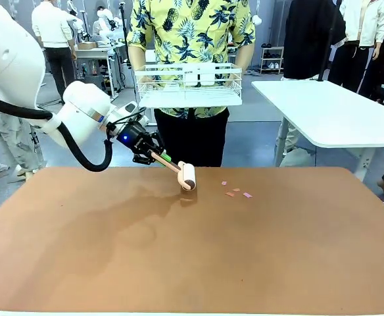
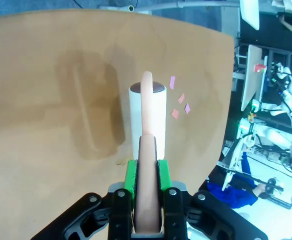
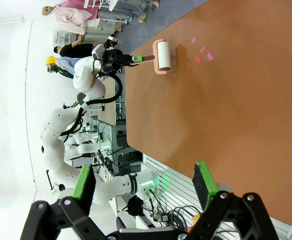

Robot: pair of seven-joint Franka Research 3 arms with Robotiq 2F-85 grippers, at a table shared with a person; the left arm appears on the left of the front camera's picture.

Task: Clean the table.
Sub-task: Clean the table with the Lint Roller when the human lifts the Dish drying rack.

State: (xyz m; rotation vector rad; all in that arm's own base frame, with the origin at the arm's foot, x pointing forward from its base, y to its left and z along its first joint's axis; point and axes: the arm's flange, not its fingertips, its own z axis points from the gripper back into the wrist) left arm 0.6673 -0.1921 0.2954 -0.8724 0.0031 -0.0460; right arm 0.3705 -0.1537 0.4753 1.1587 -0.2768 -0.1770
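Observation:
The table [image 1: 179, 263] has a reddish-brown top. A few small pink paper scraps [image 1: 235, 192] lie near its far middle. My left gripper [image 1: 155, 156] is shut on the peach handle of a lint roller [image 1: 187, 176], whose white roll hangs low over the table just left of the scraps. The left wrist view shows the green pads [image 2: 130, 179] clamped on the handle, with the roller [image 2: 147, 112] ahead and the scraps [image 2: 179, 102] to its right. My right gripper [image 3: 143, 182] stands open with nothing between its fingers, high over the table [image 3: 236, 110].
A person stands at the far side holding a white wire basket [image 1: 189, 85] above the table's far edge. A white-topped table [image 1: 336, 112] stands at the back right. Other people stand farther back.

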